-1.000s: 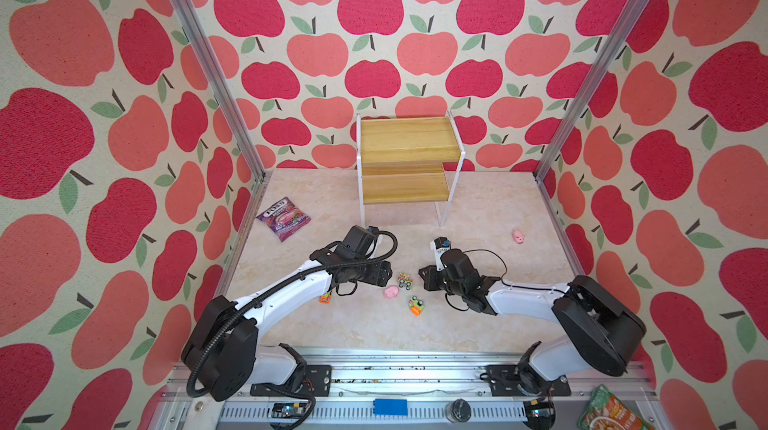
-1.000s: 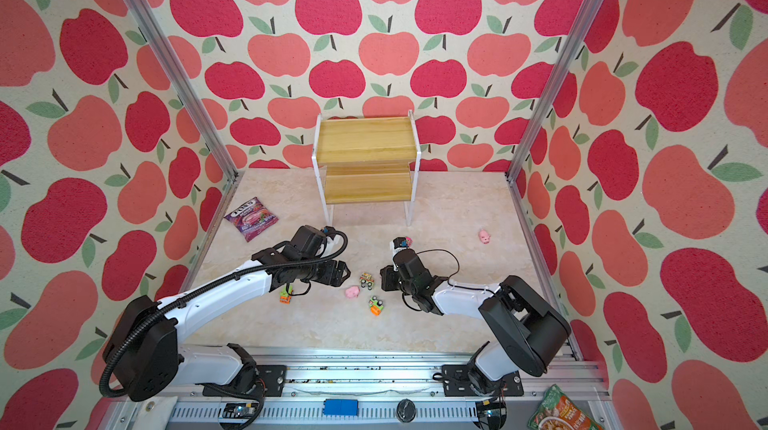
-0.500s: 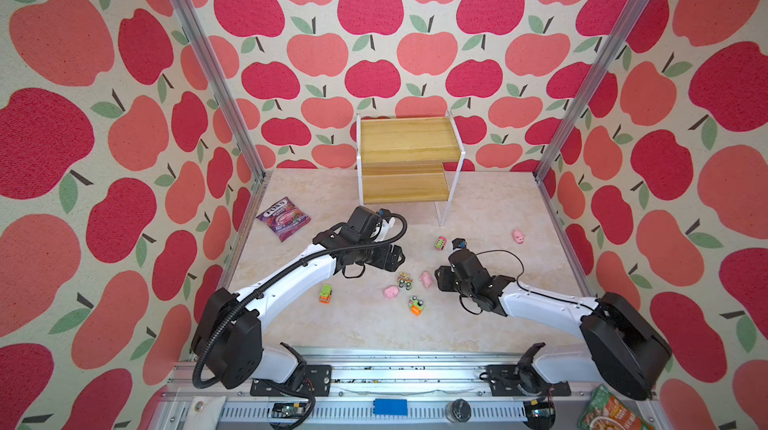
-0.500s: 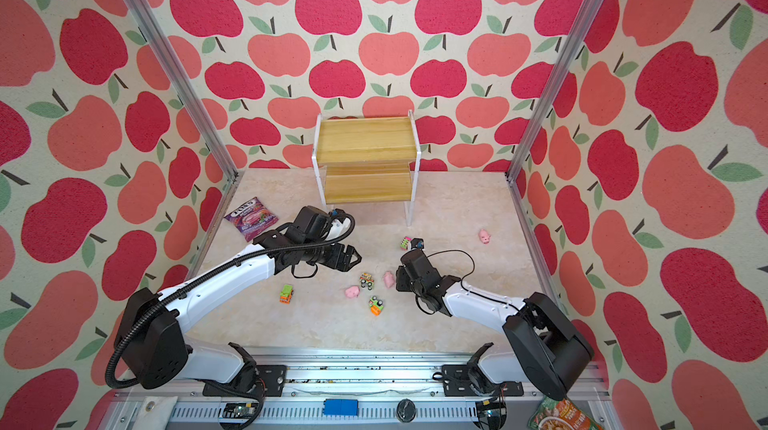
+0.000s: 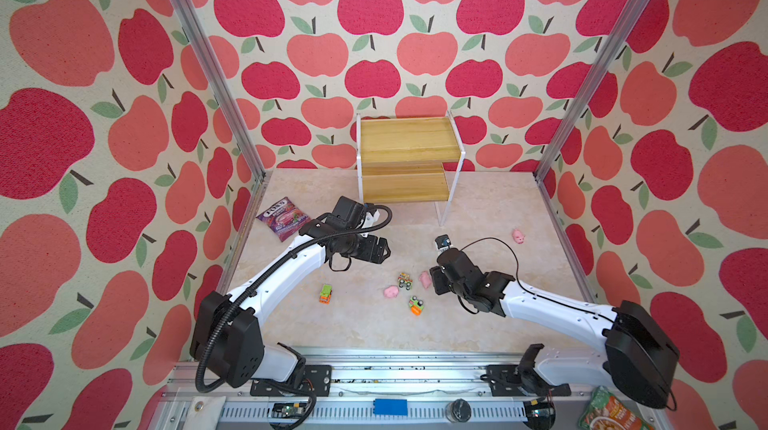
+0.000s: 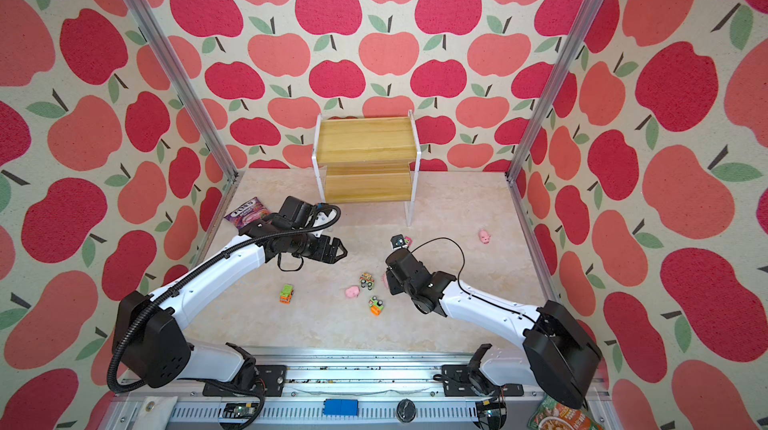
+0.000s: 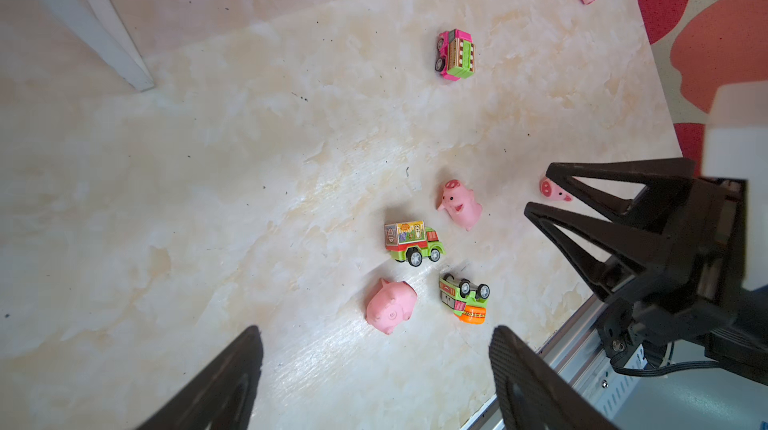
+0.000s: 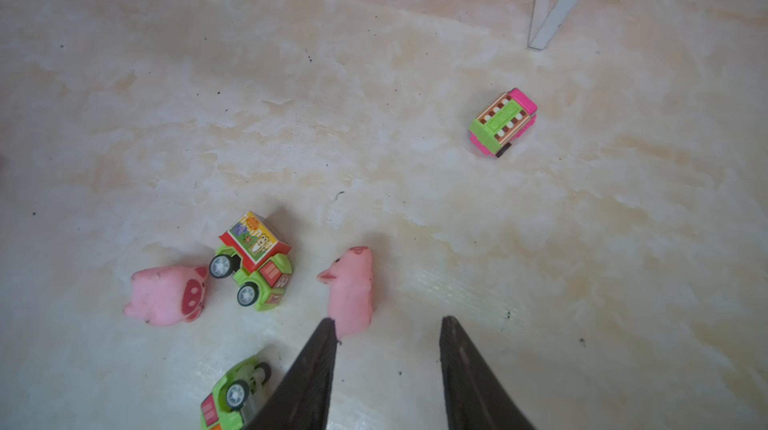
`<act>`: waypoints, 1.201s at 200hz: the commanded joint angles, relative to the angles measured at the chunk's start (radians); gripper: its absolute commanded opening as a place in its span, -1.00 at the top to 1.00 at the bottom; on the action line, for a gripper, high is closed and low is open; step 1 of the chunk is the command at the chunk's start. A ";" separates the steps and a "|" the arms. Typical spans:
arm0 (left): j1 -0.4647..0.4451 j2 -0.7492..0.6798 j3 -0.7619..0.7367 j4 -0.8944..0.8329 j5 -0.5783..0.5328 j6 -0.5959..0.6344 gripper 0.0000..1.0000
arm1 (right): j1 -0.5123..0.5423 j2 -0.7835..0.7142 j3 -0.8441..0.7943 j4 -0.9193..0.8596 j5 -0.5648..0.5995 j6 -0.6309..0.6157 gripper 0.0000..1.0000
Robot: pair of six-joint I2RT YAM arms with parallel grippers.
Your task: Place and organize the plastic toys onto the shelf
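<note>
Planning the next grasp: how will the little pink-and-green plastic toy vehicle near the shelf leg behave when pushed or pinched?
The little pink-and-green plastic toy vehicle seems to sit on its black wheels, so a push could send it rolling. Its boxy, flat sides should suit a pinch. Tiny, so probably light.

The walls (image 5: 374, 12) are showing red and coral apples with green leaves on cream. The shelf (image 5: 405, 139) is showing yellowish wood grain in a white frame, the tabletop (image 5: 365, 324) is wearing cream marbling, and the pigs (image 7: 461, 203) are looking pink.
</note>
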 commanded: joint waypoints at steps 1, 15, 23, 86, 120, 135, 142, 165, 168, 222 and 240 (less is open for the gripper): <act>0.034 -0.018 -0.027 0.028 0.048 0.006 -0.76 | 0.044 0.098 0.089 -0.098 0.053 -0.051 0.15; 0.061 -0.018 -0.044 0.050 0.071 -0.002 -0.75 | 0.063 0.161 0.138 -0.134 0.060 -0.061 0.18; 0.071 -0.015 -0.047 0.051 0.078 -0.003 -0.75 | 0.067 0.191 0.161 -0.158 0.062 -0.062 0.20; 0.082 -0.005 -0.070 0.068 0.092 -0.005 -0.74 | 0.063 0.334 0.240 -0.244 0.045 -0.046 0.27; 0.088 0.004 -0.068 0.072 0.098 -0.008 -0.73 | 0.041 0.345 0.240 -0.263 0.068 -0.014 0.37; 0.090 0.008 -0.069 0.075 0.101 -0.008 -0.73 | 0.014 0.306 0.203 -0.240 0.056 0.001 0.42; 0.090 0.011 -0.070 0.075 0.102 -0.008 -0.73 | -0.005 0.286 0.179 -0.219 0.038 0.007 0.43; 0.090 0.014 -0.068 0.077 0.106 -0.010 -0.72 | -0.080 0.216 0.089 -0.129 -0.054 0.037 0.54; 0.090 0.012 -0.068 0.077 0.105 -0.010 -0.72 | -0.089 0.204 0.075 -0.114 -0.067 0.040 0.54; 0.090 0.007 -0.071 0.089 0.119 -0.017 -0.72 | -0.232 0.038 -0.106 0.080 -0.242 0.179 0.53; 0.091 0.005 -0.073 0.091 0.127 -0.019 -0.72 | -0.259 0.009 -0.144 0.109 -0.256 0.224 0.46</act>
